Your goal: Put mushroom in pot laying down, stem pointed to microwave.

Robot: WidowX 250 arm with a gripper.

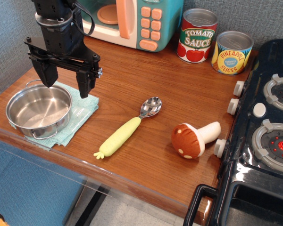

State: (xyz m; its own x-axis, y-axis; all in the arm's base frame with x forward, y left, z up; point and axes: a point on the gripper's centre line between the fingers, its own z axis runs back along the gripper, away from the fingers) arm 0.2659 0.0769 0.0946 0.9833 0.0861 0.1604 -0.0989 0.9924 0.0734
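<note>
While mushroom [194,137] lies sideways near stove, rust cap pale-spotted, cream stem [210,130] pointing right; gripper [66,78] jaws spread, empty, above pot [39,111]. Cans read "Tomato Sauce" [197,36], "Pineapple Slices" [231,52].

A yellow-green-handled spoon [125,130] lies mid-table; a teal cloth [74,115] sits left; tomato sauce can [197,35] and pineapple slices can [231,52] stand beside the black toy stove [262,141]
</note>
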